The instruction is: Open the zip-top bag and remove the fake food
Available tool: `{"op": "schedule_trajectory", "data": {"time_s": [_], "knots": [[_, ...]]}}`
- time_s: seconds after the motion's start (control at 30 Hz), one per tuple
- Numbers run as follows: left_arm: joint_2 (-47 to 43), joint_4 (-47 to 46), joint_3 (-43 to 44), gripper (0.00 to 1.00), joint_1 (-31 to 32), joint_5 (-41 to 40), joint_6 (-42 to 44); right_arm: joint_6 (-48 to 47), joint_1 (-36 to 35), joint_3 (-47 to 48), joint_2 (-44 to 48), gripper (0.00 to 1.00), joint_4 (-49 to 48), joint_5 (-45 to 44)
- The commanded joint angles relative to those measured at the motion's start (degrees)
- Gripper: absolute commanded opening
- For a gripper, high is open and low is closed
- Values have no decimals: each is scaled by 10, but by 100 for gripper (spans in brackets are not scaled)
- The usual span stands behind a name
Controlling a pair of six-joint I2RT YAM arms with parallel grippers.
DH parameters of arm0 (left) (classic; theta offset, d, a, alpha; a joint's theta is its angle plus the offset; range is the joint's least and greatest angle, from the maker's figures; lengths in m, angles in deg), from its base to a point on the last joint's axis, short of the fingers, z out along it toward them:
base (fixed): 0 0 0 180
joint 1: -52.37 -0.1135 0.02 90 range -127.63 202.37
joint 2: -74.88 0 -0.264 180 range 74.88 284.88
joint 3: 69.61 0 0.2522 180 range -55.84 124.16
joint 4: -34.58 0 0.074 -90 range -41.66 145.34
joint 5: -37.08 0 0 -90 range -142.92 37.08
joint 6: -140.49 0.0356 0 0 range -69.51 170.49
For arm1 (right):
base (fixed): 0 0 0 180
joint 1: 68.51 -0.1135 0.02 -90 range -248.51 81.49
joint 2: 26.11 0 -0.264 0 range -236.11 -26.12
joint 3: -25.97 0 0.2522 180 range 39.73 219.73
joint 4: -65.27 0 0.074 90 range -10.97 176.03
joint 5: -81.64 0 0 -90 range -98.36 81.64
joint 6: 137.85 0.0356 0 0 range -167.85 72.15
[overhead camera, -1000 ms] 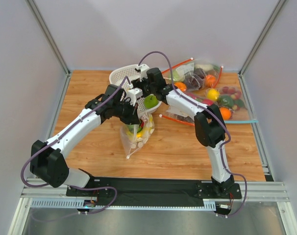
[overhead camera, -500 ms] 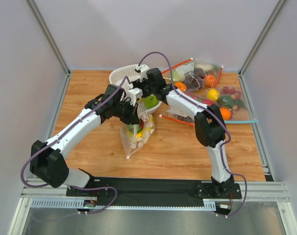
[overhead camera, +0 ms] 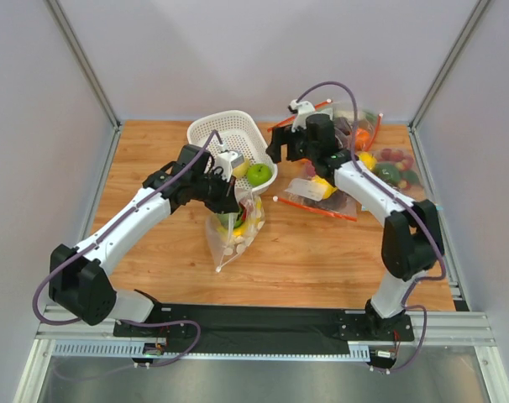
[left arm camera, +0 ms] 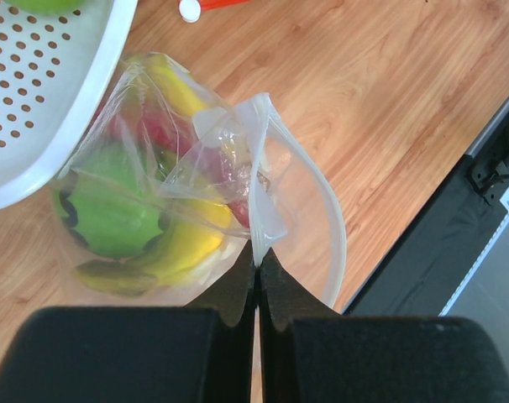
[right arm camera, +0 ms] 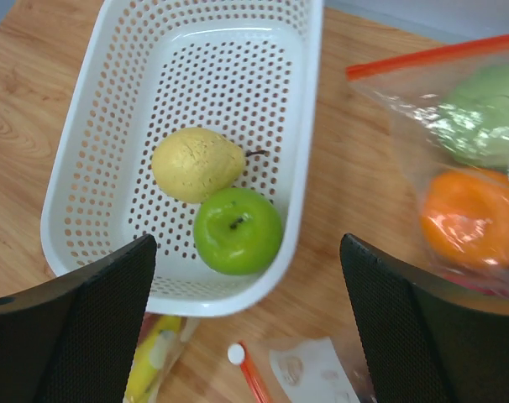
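The zip-top bag [overhead camera: 234, 225] hangs upright over the table, and my left gripper [overhead camera: 231, 191] is shut on its top rim [left arm camera: 259, 220]. Inside it I see a green thing with dark patches, a yellow banana [left arm camera: 186, 243] and something red. A green apple [right arm camera: 238, 229] and a yellowish round fruit [right arm camera: 196, 164] lie in the white basket [right arm camera: 309, 143]. My right gripper [overhead camera: 275, 151] is open and holds nothing. It hovers above the basket's right end, in the gap between basket and undotted bags.
Undotted bags [overhead camera: 364, 159] of oranges, grapes and other fruit lie at the back right. One with an orange zip strip [right arm camera: 431, 54] is just right of the basket. The black base rail [left arm camera: 490, 159] runs along the near table edge.
My right gripper has opened wider, left the green apple in the basket and drawn back to the right. The left gripper and the bag have stayed put.
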Motion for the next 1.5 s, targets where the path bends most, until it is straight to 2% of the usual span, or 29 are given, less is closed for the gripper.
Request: {"op": "schedule_trajectory", "data": {"time_s": [0.0,0.17,0.33,0.43,0.47,0.53,0.57,0.6,0.77,0.97,1.17,1.37,1.47], "knots": [[-21,-1,21,0,1,5,12,10,9,-61,97,91,-42,-27],[-21,-1,21,0,1,3,13,20,-2,-156,225,90,-27,-10],[-21,-3,20,0,1,4,13,18,-62,-205,311,86,21,5],[-22,-3,20,0,1,6,12,14,-125,-223,345,78,47,5],[-22,-3,20,0,1,6,12,16,-141,-229,356,71,49,7],[-21,-3,20,0,1,7,12,40,-178,-249,362,62,40,21],[-22,-3,20,0,1,7,11,49,-186,-254,363,54,35,25],[-21,-3,21,0,1,7,11,68,-202,-268,363,51,18,32],[-21,-4,20,0,1,9,10,98,-234,-294,339,40,-20,47],[-23,-5,19,0,1,10,10,102,-258,-299,295,35,-51,69],[-26,-5,19,0,1,10,10,102,-266,-297,256,34,-57,53],[-27,-5,19,0,2,11,10,75,-288,-273,209,34,-32,2],[-28,-6,19,0,1,11,9,54,-303,-250,179,35,-9,-56]]}}
